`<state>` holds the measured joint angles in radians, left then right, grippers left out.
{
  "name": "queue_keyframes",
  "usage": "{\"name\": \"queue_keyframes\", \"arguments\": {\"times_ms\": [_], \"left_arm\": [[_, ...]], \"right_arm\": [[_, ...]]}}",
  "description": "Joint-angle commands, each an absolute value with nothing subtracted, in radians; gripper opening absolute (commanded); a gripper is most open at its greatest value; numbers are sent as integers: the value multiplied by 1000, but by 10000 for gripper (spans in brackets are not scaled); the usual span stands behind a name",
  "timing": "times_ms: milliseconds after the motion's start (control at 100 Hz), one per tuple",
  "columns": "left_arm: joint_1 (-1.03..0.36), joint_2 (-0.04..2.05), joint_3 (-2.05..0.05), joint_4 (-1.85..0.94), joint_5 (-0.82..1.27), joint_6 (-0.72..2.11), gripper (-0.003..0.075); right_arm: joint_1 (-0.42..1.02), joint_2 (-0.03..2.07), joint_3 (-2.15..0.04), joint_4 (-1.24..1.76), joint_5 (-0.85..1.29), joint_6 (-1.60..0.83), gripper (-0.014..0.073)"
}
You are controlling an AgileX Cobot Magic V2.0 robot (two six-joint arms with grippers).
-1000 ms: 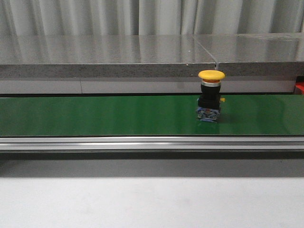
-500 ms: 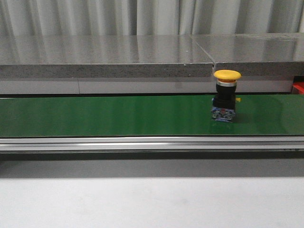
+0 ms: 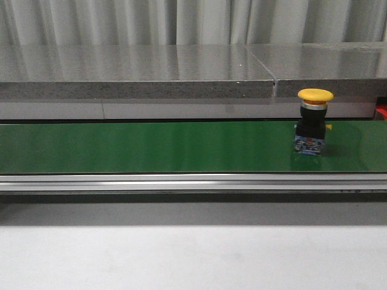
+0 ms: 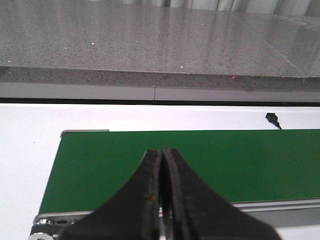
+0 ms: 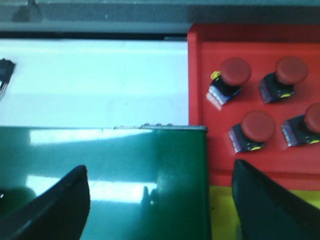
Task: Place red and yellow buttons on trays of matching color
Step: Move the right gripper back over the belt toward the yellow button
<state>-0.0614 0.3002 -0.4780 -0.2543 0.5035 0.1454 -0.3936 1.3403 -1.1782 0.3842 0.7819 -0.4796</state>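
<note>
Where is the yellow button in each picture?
Front view: the yellow button stands upright on the green belt, far right.
Left wrist view: not in it; only bare belt past the shut left gripper.
Right wrist view: not in it; only red buttons.
Shared landmark: the green belt.

A green conveyor belt (image 3: 151, 147) runs across the white table (image 3: 181, 257), edged at 6 o'clock by a silver rail (image 3: 181, 182). A grey speckled stone ledge (image 3: 133, 72) lies at 12 o'clock, pale pleated curtains (image 3: 121, 21) behind it
</note>
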Motion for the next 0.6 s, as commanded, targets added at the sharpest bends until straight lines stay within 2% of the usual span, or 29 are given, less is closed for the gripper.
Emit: {"name": "queue_keyframes", "arguments": {"times_ms": [0,290,590], "left_arm": [[-70,308,-505,-271,433,145,-19],[-70,308,-505,-271,433,145,-19],[-70,308,-505,-271,433,145,-19]], "right_arm": [[-365,1278,-1131,408,716,-505,583],[-206,1260,-972,408,717,-562,583],[-88,1288,-952,409,682,-604,583]]}}
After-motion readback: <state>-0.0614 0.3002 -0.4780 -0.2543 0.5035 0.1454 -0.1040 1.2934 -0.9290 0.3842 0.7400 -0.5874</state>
